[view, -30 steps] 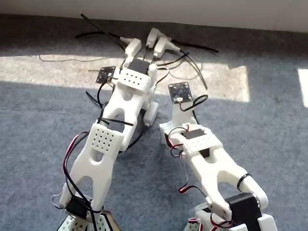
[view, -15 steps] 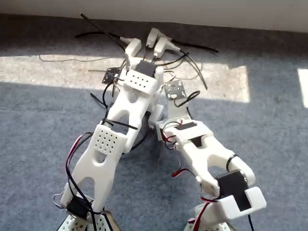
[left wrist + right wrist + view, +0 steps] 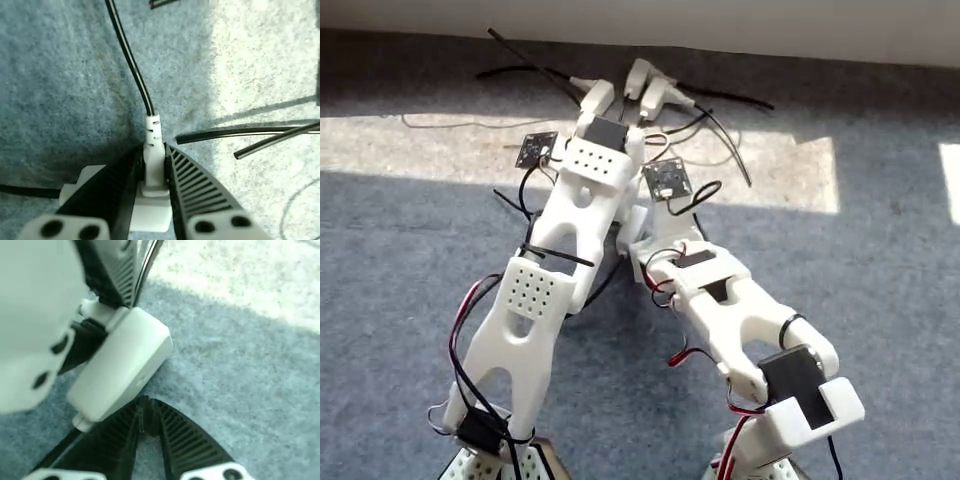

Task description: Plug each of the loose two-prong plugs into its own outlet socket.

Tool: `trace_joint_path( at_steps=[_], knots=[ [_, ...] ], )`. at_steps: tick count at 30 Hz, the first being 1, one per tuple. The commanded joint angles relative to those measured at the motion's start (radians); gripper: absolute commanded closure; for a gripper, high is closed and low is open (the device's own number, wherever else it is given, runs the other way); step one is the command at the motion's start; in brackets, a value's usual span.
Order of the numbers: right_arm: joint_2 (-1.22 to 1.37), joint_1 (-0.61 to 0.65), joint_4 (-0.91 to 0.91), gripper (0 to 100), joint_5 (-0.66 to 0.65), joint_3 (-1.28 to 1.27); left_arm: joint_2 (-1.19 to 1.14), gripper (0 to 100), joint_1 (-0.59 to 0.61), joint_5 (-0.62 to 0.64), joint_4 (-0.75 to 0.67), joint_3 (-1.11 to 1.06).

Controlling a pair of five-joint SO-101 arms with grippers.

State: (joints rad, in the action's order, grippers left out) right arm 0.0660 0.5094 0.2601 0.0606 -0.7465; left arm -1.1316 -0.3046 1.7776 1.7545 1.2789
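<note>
Worktop (image 3: 880,300): grey-blue carpet surface, with a sunlit band across its far part. Lying directly on it:
- Far centre: white plug bodies (image 3: 655,88), three, close together.
- Far centre to far right: black cables (image 3: 730,98), loosely crossing.
- Far left: thin pale wire (image 3: 440,123).
- Centre: white outlet block (image 3: 120,370).

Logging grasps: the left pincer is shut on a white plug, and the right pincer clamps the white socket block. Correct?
No. The left pincer is shut on the white plug, but the right pincer holds nothing: the right wrist view shows it shut, empty, with the white socket block beside it.
</note>
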Motion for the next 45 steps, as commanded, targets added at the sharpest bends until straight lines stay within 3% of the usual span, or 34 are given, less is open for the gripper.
trace_joint_path(
  at_steps=[1,6,11,18,22,27,36,45],
  knots=[
    [-0.087,-0.085,0.005,99.0,-0.011,0.008,0.062,99,0.027,0.009,0.006,0.091],
    [-0.280,-0.219,0.053,99.0,-0.011,-0.111,0.058,99,0.107,0.006,0.006,0.268],
    [-0.395,-0.249,-0.085,99.0,-0.011,-0.248,0.056,99,0.117,0.005,0.012,0.291],
    [-0.254,-0.196,-0.364,99.0,-0.011,-0.249,0.058,99,0.068,0.005,0.014,0.257],
    [-0.077,-0.173,-0.369,99.0,-0.011,-0.110,0.058,99,0.054,0.003,0.014,0.257],
    [0.061,-0.157,-0.369,99.0,-0.011,0.061,0.061,99,0.007,-0.095,0.014,0.262],
    [0.048,-0.036,-0.367,99.0,-0.011,0.093,0.058,99,-0.005,-0.098,0.014,0.259],
    [0.050,-0.002,-0.367,99.0,-0.014,0.094,0.058,99,-0.004,-0.098,0.014,0.263]
  ],
)
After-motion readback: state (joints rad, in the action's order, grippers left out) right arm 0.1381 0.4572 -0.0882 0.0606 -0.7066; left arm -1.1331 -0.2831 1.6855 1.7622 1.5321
